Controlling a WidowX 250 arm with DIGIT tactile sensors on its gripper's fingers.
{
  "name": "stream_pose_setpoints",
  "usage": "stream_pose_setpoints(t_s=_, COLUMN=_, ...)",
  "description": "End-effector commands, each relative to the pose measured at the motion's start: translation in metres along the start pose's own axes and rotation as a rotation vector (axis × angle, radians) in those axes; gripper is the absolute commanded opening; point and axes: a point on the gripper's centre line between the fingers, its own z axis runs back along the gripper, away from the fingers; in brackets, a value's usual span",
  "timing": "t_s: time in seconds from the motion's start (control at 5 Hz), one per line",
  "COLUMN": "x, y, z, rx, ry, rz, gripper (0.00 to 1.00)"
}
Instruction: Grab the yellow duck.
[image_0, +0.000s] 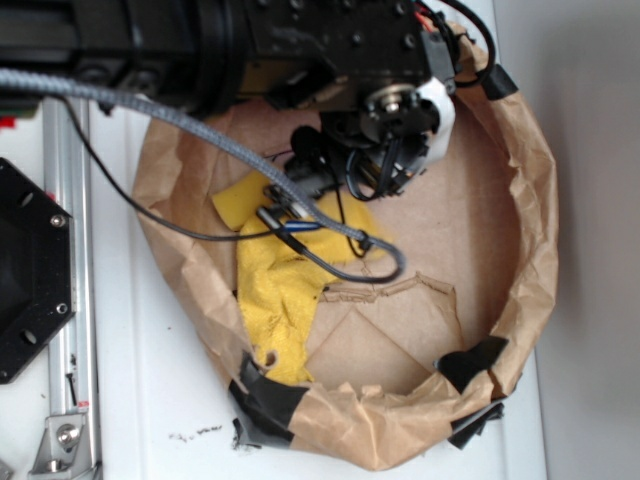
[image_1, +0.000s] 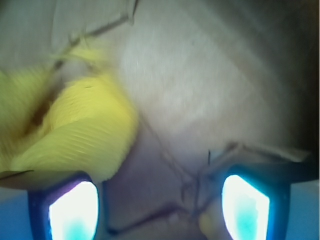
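- Seen from above, a ring of crumpled brown paper (image_0: 530, 200), patched with black tape (image_0: 265, 400), walls in a cardboard floor (image_0: 460, 230) on a white table (image_0: 150, 380).
- The black robot arm (image_0: 300, 40) reaches in from the top edge, and its gripper (image_0: 345, 165) hangs low over the upper part of the floor.
- A yellow terry cloth (image_0: 275, 290) lies rumpled inside the ring's left side, and a flat yellow sponge wedge (image_0: 240, 205) lies at its upper edge — cables cross over both.
- In the blurred wrist view, the two fingers (image_1: 75, 210) stand wide apart with nothing between them.
- The cloth lies just above the left finger.
- The yellow duck cannot be made out for certain in either view.
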Motion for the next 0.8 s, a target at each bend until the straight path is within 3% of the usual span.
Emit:
stream_pose_setpoints(t_s=0.0, x=0.003, y=0.008, z=0.004, rx=0.118, ry=0.022, rz=-0.063, gripper=1.0)
stream_pose_setpoints(t_s=0.6, x=-0.01, y=0.022, z=-0.014, rx=0.258, ry=0.085, rz=-0.095, gripper=1.0)
